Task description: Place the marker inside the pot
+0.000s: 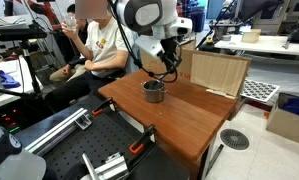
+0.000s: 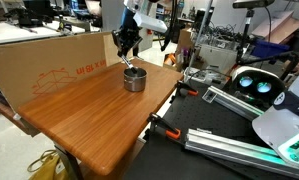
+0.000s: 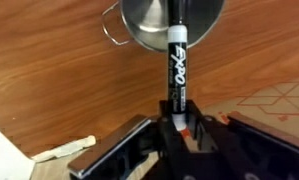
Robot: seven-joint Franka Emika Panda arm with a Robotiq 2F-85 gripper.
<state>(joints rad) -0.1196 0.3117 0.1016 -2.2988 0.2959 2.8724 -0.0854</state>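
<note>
The silver pot (image 1: 153, 91) stands on the wooden table (image 1: 189, 120), also seen in an exterior view (image 2: 135, 79). In the wrist view the pot (image 3: 149, 25) lies at the top, its loop handle to the left. My gripper (image 3: 179, 118) is shut on the black marker (image 3: 177, 65), which points out from the jaws with its far end over the pot's opening. In both exterior views the gripper (image 1: 167, 72) (image 2: 128, 56) hangs just above the pot; the marker shows as a thin stick in the second.
A cardboard wall (image 2: 49, 60) stands along the table's edge. A seated person (image 1: 94, 45) is beyond the table. Metal rails and clamps (image 1: 99, 155) lie beside the table.
</note>
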